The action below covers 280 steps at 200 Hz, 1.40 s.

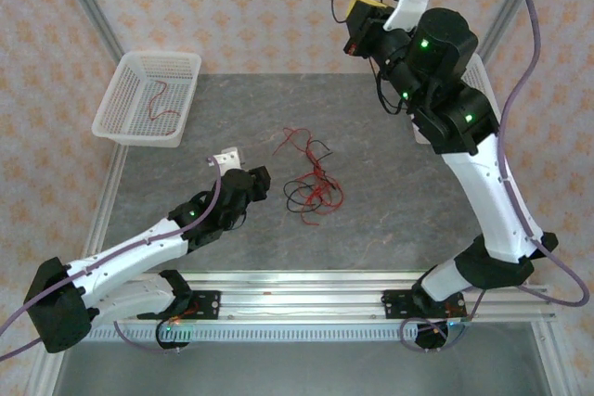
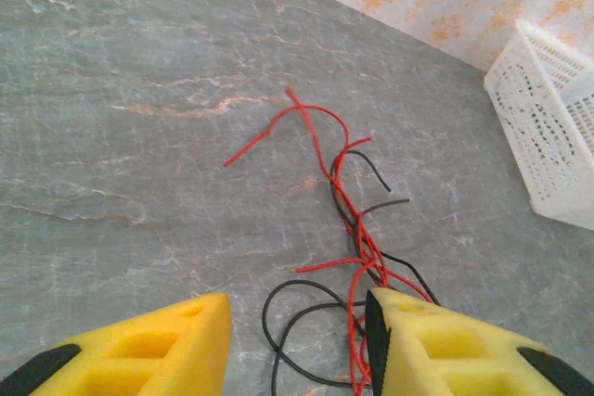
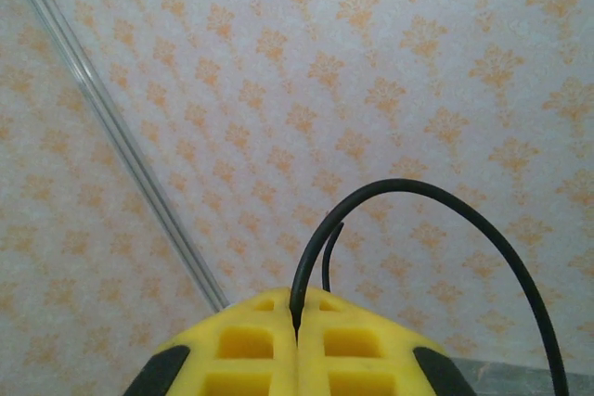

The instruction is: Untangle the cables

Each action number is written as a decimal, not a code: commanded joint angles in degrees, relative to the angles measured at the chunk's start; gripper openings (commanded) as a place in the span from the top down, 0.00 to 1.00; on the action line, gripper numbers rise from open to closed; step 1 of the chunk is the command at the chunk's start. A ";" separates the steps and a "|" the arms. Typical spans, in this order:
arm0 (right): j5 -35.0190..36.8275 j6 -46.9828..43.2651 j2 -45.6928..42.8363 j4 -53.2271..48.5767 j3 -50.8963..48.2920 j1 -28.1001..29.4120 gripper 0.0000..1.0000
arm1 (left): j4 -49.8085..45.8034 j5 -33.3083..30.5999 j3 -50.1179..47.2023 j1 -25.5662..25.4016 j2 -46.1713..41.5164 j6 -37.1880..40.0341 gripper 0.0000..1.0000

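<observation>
A tangle of thin red and black cables (image 1: 311,183) lies mid-table; in the left wrist view the cables (image 2: 357,229) run from a red forked end down to black loops. My left gripper (image 1: 255,183) sits low just left of the tangle. Its jaws are open (image 2: 297,331), with the black loops on the table between the yellow fingers (image 2: 167,340) and the red strands passing under the right finger. My right gripper (image 1: 357,20) is raised high at the back, shut (image 3: 297,322) on a black cable (image 3: 418,192) that arches up out of its pads and hangs down (image 1: 380,90).
A white mesh basket (image 1: 125,122) stands at the back left with a red cable (image 1: 160,104) inside; the corner (image 2: 548,127) of a second basket at the back right appears in the left wrist view. Patterned walls and metal frame posts (image 3: 121,146) surround the grey stone table (image 1: 390,192).
</observation>
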 commanded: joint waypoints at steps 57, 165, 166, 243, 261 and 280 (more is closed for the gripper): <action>6.91 -4.58 2.33 1.07 3.62 -5.08 1.00 | 3.51 -0.25 -3.70 1.81 -9.00 0.92 0.57; -1.12 -3.99 13.63 5.38 8.56 -26.18 1.00 | 6.10 5.72 -13.73 11.45 -28.26 -3.80 0.34; -1.14 -3.98 13.79 5.43 8.65 -26.35 1.00 | 6.01 5.71 -13.70 11.45 -28.28 -3.75 0.34; -0.02 1.91 26.40 6.15 9.38 -39.03 1.00 | 4.54 6.82 -12.11 11.54 -27.63 -3.66 0.34; 1.17 2.30 29.08 6.35 8.16 -40.23 1.00 | 3.95 6.78 -11.92 11.49 -27.60 -3.96 0.35; 0.53 3.58 31.30 6.52 5.59 -41.37 1.00 | 3.31 6.45 -12.01 11.54 -27.94 -4.48 0.35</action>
